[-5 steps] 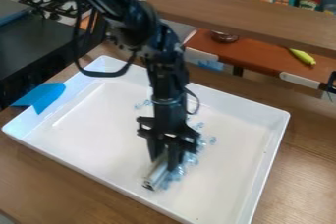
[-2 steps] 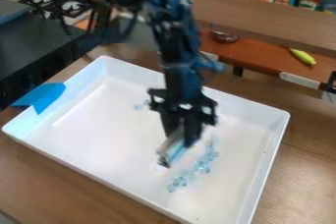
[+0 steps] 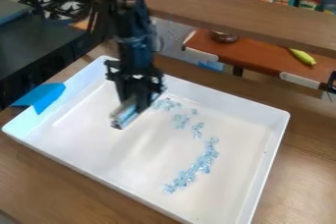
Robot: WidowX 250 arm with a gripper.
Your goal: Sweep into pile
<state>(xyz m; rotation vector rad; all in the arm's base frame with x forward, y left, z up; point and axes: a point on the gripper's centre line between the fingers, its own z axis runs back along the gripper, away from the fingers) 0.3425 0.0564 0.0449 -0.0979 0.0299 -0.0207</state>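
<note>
Hand: your black hand (image 3: pixel 134 104) hangs over the upper left part of the white tray (image 3: pixel 131 164), as you look at the view, pointing down.
Grip: it is holding a short, silvery bar (image 3: pixel 123 118) between its fingers; the bar slants out below them, toward the lower left. You cannot tell whether its low end touches the tray floor.
Pieces: the small, clear blue pieces (image 3: pixel 207 156) lie to the right of your hand in a loose, curved trail. It starts just beside the hand, runs away to the right in scattered clumps, then bends back below and right of it in a denser strip.
Tray: it spreads beneath your hand and stands on a brown wooden counter (image 3: pixel 298 169).
Tape: blue tape (image 3: pixel 44 99) crosses the tray's rim, left of your hand.
Background: behind and right of your hand is a wooden beam (image 3: pixel 242 16).
</note>
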